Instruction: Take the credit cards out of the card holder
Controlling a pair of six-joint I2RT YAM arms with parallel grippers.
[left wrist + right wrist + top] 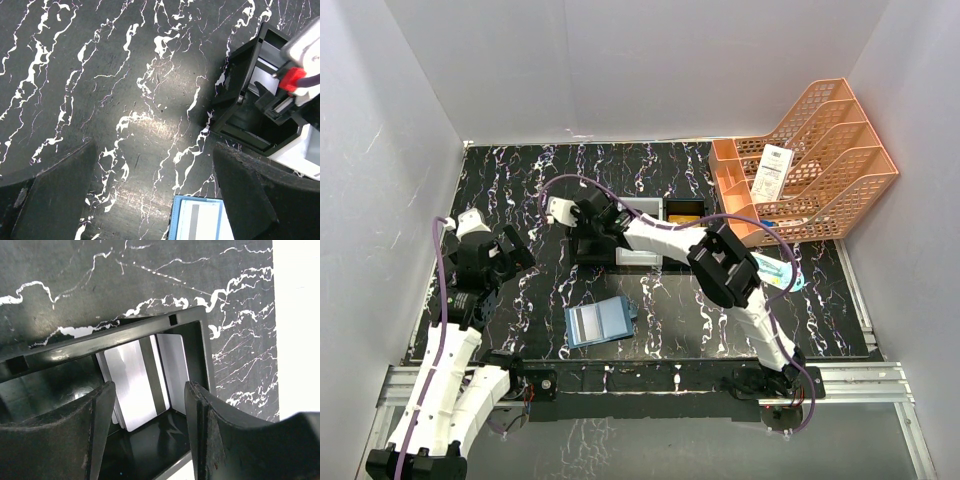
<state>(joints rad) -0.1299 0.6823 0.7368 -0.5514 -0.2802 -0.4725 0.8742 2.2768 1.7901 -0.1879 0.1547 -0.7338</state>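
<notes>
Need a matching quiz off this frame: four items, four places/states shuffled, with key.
Items
1. card holder
2. grey striped card
3. white slip
4. left gripper

Places/states
A. at the orange rack
B. jaws wide apart, above the table
C. inside a compartment of the black tray
D. lying unfolded on the table, toward the arms' bases

Pairs: 1-D, 2-C, 3-A, 4-B

card holder (198, 223) cropped, tray (640, 258) partly hidden
</notes>
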